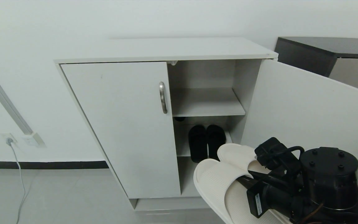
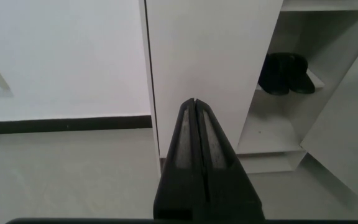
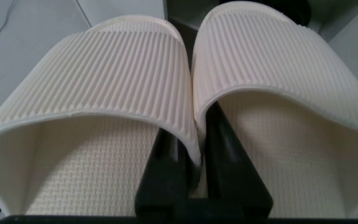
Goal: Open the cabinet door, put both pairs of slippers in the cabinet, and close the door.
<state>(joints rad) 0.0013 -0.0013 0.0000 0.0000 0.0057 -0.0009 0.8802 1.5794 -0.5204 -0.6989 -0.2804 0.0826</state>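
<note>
The cabinet [image 1: 166, 49] is set on grey floor [image 1: 57, 193] against a white wall [image 1: 42, 31], right door [image 1: 306, 105] open. Inside, black slippers [image 1: 206, 141] are shelved; white slippers [image 1: 219, 180] are clamped outside by the fingers of the right gripper [image 3: 194, 158]. The fingers of the left gripper [image 2: 194, 124] are pressed together.

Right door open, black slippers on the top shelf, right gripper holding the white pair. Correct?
One error: the black slippers are not on the top shelf, which is bare. They sit on the shelf below it, as the head view shows. The rest holds: the right door is open and the right gripper holds the white pair.
</note>
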